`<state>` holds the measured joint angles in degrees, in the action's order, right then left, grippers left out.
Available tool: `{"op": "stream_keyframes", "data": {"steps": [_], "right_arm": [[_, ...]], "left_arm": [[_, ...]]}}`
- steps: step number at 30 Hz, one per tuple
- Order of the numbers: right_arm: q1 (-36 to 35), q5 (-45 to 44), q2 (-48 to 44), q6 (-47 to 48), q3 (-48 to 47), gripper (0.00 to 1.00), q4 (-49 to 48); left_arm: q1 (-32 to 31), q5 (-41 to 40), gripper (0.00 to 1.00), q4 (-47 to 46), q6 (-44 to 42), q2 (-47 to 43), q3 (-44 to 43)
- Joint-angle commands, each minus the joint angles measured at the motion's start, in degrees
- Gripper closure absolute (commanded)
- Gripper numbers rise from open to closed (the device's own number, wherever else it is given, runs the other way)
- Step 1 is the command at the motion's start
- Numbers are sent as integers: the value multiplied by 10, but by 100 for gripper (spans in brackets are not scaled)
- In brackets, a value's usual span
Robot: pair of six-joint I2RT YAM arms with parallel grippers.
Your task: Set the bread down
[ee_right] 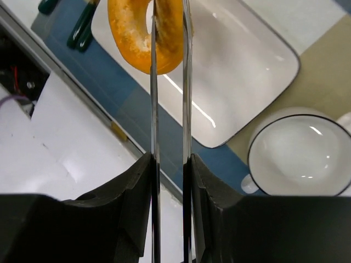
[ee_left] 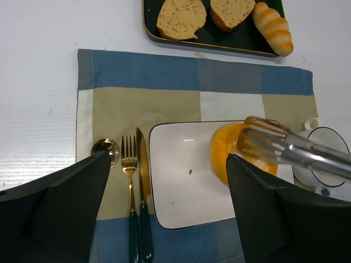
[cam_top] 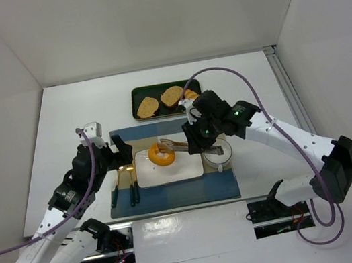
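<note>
Over plate (ee_right: 247,71), right hand (ee_right: 170,164) tongs (ee_right: 154,109) pinch bread (ee_right: 131,33).

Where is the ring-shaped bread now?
The bread is mid-table in the top view, gripped by the tongs over the white plate, the cup just right of it.

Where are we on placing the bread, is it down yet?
Done: the bread is picked up, clamped in the tongs that the right hand holds shut. In hand: it hangs upright over the white plate. Left: lower it, release, pull the tongs away. The left hand is open, holding nothing.
</note>
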<state>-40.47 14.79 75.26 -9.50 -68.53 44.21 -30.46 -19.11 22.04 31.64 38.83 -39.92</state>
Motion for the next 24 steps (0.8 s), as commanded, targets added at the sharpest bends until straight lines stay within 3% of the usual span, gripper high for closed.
{"op": "stream_keyframes", "data": {"steps": [1, 16, 19, 21, 24], "right_arm": [[-22, 9, 14, 2, 9, 75, -8], [-51, -17, 45, -22, 38, 75, -26], [-51, -22, 45, -27, 38, 69, -26], [-51, -22, 45, -27, 38, 57, -26], [-51, -27, 45, -32, 38, 50, -26]], "left_arm": [[3, 7, 0, -26, -4, -6, -2], [3, 12, 0, -21, -4, -24, 9], [3, 12, 0, -16, -4, -30, 9], [3, 12, 0, -16, -4, -30, 9], [3, 12, 0, -16, -4, -30, 9]]}}
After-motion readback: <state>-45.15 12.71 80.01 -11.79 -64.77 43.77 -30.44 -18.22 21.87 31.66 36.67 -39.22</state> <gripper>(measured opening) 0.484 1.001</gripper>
